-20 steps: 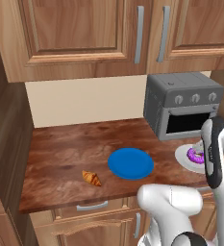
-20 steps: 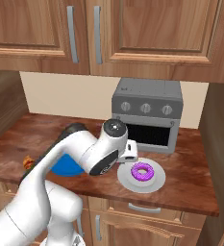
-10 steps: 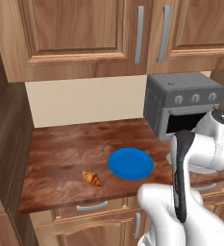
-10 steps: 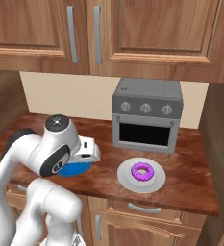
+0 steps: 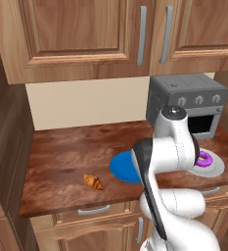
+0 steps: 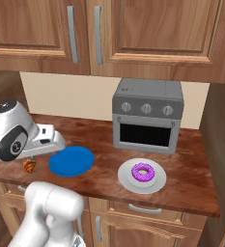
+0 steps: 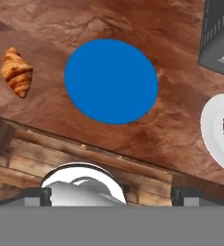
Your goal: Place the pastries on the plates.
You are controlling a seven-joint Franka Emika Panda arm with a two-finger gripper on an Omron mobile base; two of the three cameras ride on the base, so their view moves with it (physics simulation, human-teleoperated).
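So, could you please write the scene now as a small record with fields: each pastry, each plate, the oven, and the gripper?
donut: purple-frosted donut, lying on the white plate
croissant: croissant, on the bare wooden counter, apart from the blue plate
blue plate: blue plate, nothing on it
toaster oven: grey toaster oven, behind the white plate
gripper: raised above the counter, holding nothing; open

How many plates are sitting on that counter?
2. The blue plate lies bare near the middle of the counter, with the croissant on the wood beside it. The white plate sits in front of the toaster oven, holding the purple donut.
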